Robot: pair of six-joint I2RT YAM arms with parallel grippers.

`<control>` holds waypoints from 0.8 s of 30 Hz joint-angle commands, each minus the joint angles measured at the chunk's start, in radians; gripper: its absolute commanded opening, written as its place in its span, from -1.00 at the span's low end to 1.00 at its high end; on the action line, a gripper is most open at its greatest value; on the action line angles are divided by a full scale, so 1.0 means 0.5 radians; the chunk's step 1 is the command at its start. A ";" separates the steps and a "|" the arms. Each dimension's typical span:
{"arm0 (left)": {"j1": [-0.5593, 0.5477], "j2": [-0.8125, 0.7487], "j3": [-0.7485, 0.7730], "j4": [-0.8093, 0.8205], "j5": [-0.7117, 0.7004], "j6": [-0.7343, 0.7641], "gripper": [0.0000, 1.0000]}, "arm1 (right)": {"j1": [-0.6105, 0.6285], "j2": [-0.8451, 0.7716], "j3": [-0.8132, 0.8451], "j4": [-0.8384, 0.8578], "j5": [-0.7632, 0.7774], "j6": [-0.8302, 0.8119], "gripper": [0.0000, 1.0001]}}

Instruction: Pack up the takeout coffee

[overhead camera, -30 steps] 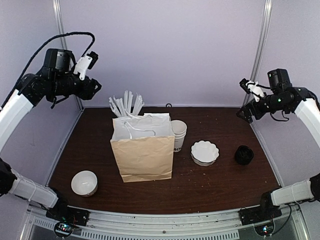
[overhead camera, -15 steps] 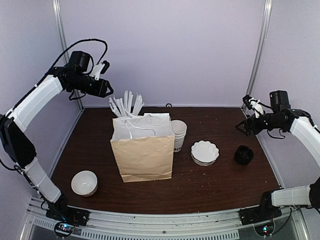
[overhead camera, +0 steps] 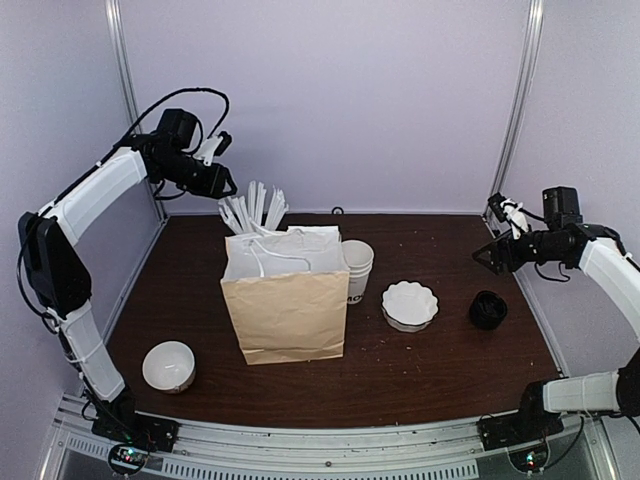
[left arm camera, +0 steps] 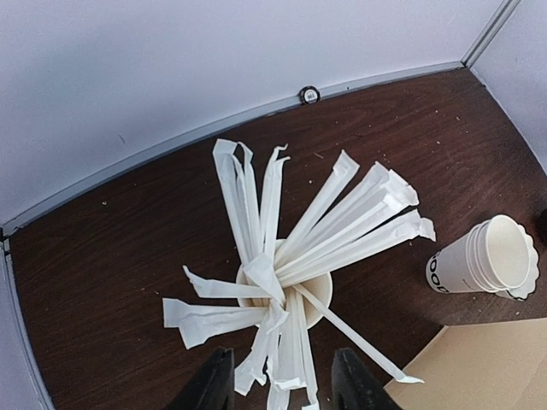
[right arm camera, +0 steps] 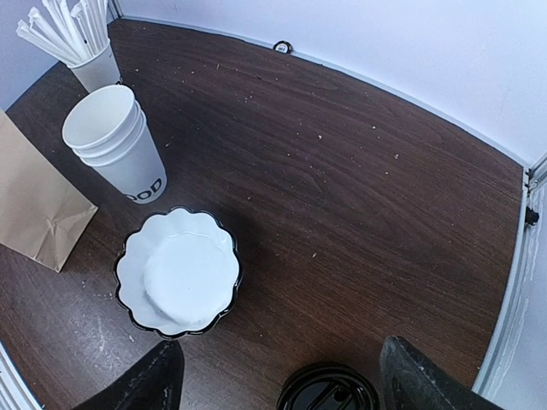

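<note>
Table, dark wood grain, crumbs scattered.

Left gripper: held high over the rear edge, left of the middle, pointed down. Fingers are seen apart and nothing is clamped. Directly under it, wrapped straws are fanned out of a white holder cup.

Right gripper: held above the right side of the table, angled down. Fingers are spread wide and nothing is gripped. A black lid stack is seen below it, near the right edge, not touched.

Brown paper bag: upright at mid-table, in front of the straws. White handles are noted at its mouth. Its inside is not shown in any view.

Stack of lidless cups: upright, just beside the bag's right side, with dark lettering on the outermost cup.

White scalloped dish: set between the cup stack and the black lid stack, apart from both.

White open vessel: placed toward the near-left corner, well apart from the rest.

Takeout coffee: its place cannot be told. No lidded cup can be made out on the table, and the bag's contents are hidden.
</note>
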 commanded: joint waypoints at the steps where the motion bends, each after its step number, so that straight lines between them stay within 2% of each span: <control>1: 0.017 0.060 0.065 0.028 0.026 0.018 -0.19 | -0.012 -0.027 -0.026 0.051 -0.067 -0.020 0.65; 24: 0.017 0.278 0.135 0.129 0.062 -0.001 -0.57 | -0.013 0.014 -0.064 0.048 -0.124 -0.101 0.68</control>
